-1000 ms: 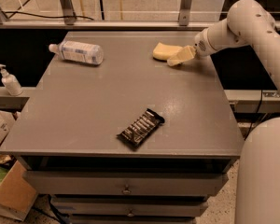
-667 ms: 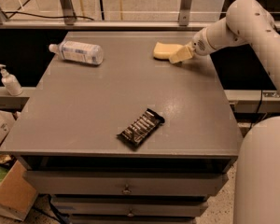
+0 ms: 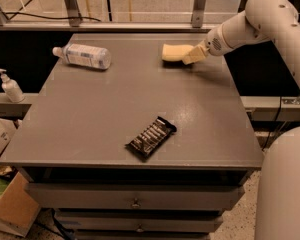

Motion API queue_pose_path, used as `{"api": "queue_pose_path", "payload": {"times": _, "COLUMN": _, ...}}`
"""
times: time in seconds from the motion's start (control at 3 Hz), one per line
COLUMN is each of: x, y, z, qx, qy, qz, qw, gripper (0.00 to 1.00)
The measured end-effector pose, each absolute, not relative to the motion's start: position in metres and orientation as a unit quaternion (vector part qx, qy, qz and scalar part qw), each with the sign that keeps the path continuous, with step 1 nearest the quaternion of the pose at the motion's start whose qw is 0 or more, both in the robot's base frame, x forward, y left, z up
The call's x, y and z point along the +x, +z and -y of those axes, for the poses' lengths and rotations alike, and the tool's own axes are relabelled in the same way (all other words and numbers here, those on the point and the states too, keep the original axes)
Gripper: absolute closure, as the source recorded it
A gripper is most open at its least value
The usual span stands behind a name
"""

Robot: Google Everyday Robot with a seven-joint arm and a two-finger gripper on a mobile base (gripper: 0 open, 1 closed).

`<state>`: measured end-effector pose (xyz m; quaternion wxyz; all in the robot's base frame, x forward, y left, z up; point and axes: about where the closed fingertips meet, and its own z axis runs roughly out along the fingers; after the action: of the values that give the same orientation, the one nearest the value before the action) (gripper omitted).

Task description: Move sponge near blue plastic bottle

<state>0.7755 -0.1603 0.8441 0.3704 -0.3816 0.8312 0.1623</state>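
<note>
The sponge and tool have barely shifted; they touch; grip cannot be told; bottle label unreadable.

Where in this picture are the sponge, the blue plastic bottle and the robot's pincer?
sponge [image 3: 174, 52]: camera view, middle of its pale yellow top.
blue plastic bottle [image 3: 86, 56]: camera view, on the label, as it lies on its side.
pincer [image 3: 194, 55]: camera view, its tip, at the sponge's right end.
</note>
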Motion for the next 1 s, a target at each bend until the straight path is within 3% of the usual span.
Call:
{"api": "queue_pose_path", "payload": {"times": 0.33, "x": 0.755, "y": 0.864, "z": 0.137, "qx": -0.416, "qy": 0.168, "qz": -0.813, "qw": 0.371, "gripper": 1.0}}
{"api": "queue_pose_path", "payload": {"times": 1.0, "x": 0.724, "y": 0.874, "z": 0.087, "qx": -0.465, "qy": 0.164, "qz": -0.79, "qw": 0.365, "gripper": 1.0}}
